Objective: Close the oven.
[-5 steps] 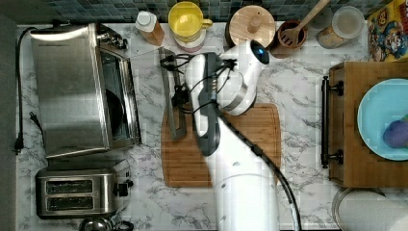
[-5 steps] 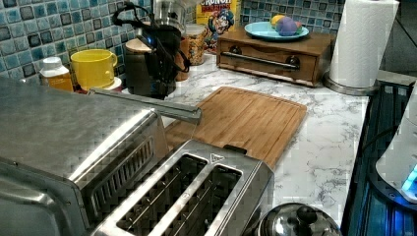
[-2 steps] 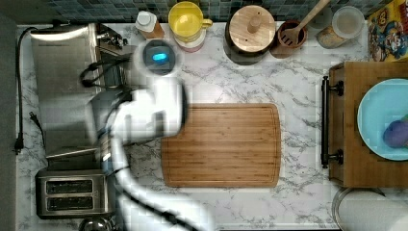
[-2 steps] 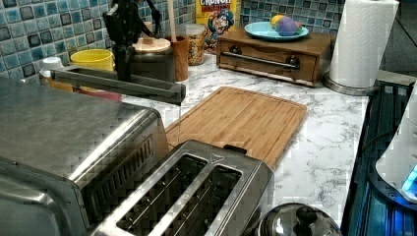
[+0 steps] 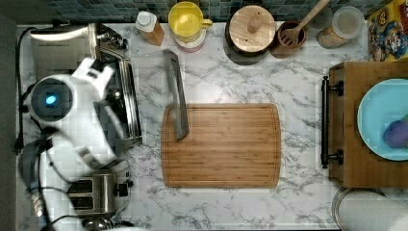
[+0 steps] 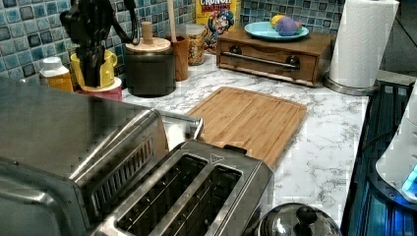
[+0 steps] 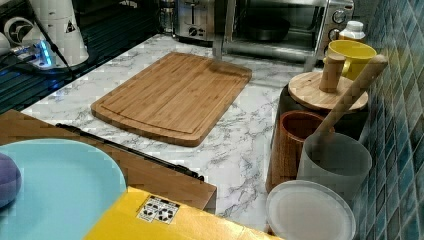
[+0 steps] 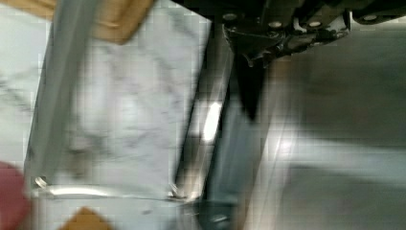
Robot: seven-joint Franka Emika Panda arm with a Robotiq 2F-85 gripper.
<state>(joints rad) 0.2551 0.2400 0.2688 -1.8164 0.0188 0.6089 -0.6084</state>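
Marble counter (image 5: 298, 82); one oven (image 5: 62, 53), door open

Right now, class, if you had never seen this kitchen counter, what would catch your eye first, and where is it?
The oven at the top view's left stands open, its glass door dropped flat so the bar handle reaches over the bamboo cutting board in the middle of the marble counter. The white robot arm looms over the oven.
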